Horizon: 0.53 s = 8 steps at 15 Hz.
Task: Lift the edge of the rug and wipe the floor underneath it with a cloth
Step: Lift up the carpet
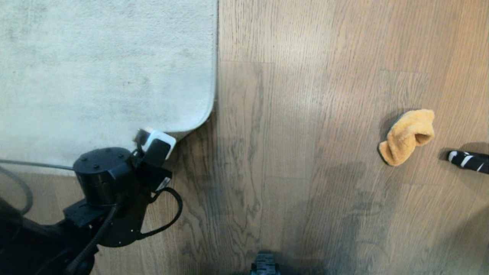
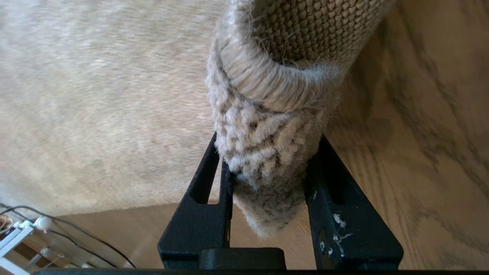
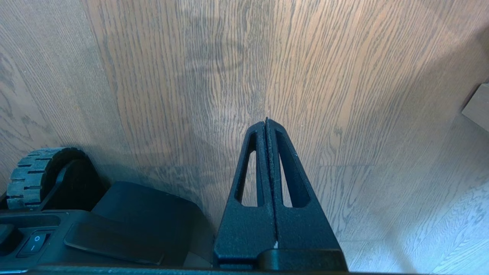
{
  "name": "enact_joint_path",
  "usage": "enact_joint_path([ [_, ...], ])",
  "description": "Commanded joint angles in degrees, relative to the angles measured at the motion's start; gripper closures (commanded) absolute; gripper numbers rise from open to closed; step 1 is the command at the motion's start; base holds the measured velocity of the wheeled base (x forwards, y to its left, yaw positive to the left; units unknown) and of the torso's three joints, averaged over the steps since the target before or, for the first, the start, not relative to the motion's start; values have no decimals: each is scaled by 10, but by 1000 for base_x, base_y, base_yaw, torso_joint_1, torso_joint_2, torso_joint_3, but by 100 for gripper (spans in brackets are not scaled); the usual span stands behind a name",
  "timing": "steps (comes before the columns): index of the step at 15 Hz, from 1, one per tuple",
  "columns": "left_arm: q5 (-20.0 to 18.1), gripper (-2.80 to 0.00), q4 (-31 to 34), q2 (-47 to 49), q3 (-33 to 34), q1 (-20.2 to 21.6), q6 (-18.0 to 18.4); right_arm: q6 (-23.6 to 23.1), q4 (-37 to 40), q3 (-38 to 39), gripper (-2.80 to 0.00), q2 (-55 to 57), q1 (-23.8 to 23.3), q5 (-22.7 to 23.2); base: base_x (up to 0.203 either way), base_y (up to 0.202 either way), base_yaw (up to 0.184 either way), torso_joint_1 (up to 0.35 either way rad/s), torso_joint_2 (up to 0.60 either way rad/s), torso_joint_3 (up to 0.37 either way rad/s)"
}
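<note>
The rug edge (image 2: 267, 152) is clamped between the left gripper (image 2: 267, 214) fingers, its corner curled up off the floor (image 1: 286, 152). The cloth (image 1: 407, 136) lies well apart. The right gripper (image 3: 266, 126) fingers are pressed together, empty. No writing is legible.

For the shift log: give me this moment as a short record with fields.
left gripper: shut on the rug corner, which is curled up so the woven backing shows
right gripper: shut, empty, over bare floor
cloth: orange, lying on the floor to the robot's right, apart from the rug
striped object: black and white, beside the cloth
wiping: not started
</note>
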Motion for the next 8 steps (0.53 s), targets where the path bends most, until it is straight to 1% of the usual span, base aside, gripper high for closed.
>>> enact_joint_path([
  [1, 1, 0, -1, -46, 0, 8, 2, 0, -1, 0, 0, 0, 0, 0, 0, 0, 0, 0, 0, 0],
  [2, 2, 0, 9, -64, 0, 11, 2, 0, 0, 0, 0, 0, 0, 0, 0, 0, 0, 0, 0, 0],
  [4, 2, 0, 49, -111, 0, 23, 2, 0, 0, 0, 0, 0, 0, 0, 0, 0, 0, 0, 0, 0],
  [8, 0, 0, 180, -222, -8, 54, 3, 0, -1, 0, 0, 0, 0, 0, 0, 0, 0, 0, 0, 0],
])
